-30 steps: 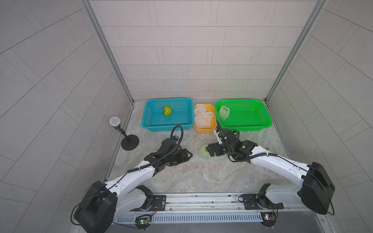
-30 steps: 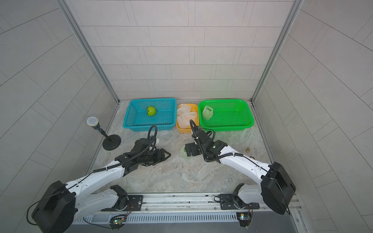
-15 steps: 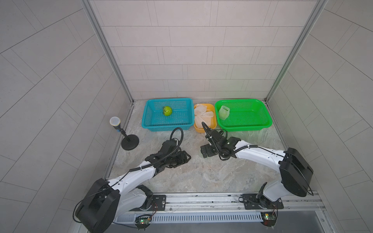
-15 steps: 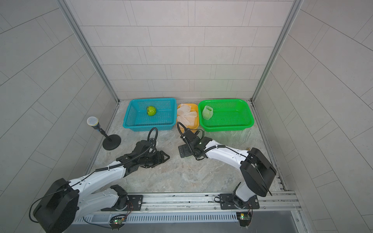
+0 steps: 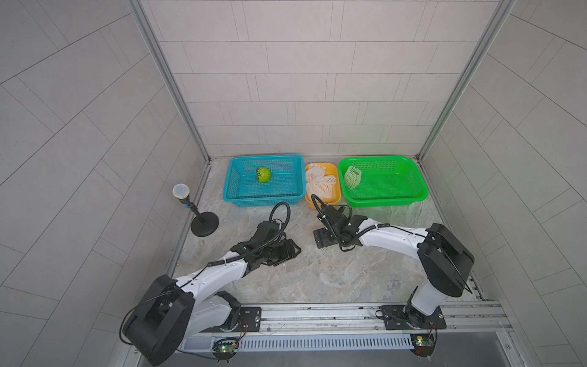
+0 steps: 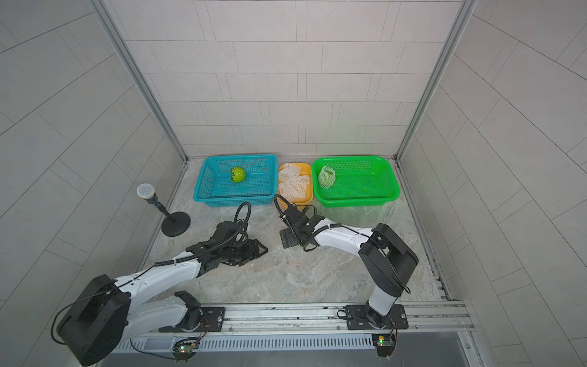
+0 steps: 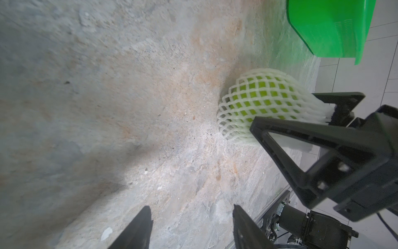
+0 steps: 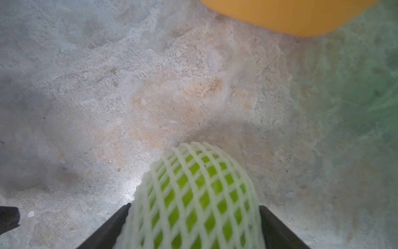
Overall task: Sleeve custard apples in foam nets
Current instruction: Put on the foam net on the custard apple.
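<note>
Custard apple [image 7: 263,93], netted: your right claw [image 8: 195,205] just came around it, grip unclear; left claw [image 7: 191,208] apart. Next: green basket [image 5: 386,200], 1 o'clock.

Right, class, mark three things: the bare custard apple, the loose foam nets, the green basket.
bare custard apple [image 5: 263,174]: in a top view, centre of its skin.
loose foam nets [image 5: 319,182]: in a top view, middle of the pile.
green basket [image 6: 362,186]: in a top view, its bare floor.

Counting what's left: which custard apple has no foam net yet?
The custard apple in the blue basket: bare green skin; the other two wear white nets.
</note>
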### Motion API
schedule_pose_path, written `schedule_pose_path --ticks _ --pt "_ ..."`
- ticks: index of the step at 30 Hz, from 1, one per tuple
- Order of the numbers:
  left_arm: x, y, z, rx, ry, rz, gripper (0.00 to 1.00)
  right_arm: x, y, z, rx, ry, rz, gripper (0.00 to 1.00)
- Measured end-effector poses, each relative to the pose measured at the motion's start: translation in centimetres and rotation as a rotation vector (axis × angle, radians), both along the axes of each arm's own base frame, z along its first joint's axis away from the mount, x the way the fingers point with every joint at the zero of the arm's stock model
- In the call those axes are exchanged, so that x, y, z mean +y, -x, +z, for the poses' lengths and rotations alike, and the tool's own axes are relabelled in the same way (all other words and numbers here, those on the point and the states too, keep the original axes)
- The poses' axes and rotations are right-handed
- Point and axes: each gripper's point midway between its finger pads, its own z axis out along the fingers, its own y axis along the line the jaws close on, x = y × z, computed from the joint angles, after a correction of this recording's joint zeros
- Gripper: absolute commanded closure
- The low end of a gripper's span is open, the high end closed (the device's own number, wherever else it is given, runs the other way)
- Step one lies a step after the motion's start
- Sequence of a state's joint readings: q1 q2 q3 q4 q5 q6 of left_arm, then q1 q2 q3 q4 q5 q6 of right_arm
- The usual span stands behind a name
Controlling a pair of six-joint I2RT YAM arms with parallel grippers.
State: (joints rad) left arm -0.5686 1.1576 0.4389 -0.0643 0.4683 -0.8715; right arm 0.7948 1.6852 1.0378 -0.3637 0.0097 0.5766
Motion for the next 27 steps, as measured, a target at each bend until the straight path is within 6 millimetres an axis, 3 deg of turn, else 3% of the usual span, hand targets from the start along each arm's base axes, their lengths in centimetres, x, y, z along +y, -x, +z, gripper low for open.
schedule_pose_path --ticks 6,14,18,24,27 --pt "0.0 0.0 -0.1 0.006 -0.002 -0.001 0.37 0.6 -0.8 -0.3 -0.013 0.002 -0.003 0.17" --pt "-0.2 -0.1 -0.3 0.016 -0.006 -0.005 0.38 0.9 -1.5 -1.0 -0.024 0.018 0.008 0.09" --pt "-0.3 -0.2 -0.2 0.012 -0.004 -0.011 0.37 0.7 -1.2 -2.2 -0.002 0.045 0.014 0.10" --pt "-0.3 -0.2 -0.3 0.014 -0.005 -0.011 0.38 0.6 -1.2 -2.2 -0.001 0.053 0.021 0.12" --pt "-0.3 -0.2 -0.3 0.014 -0.005 -0.011 0.38 0.6 -1.2 -2.2 -0.003 0.056 0.026 0.08"
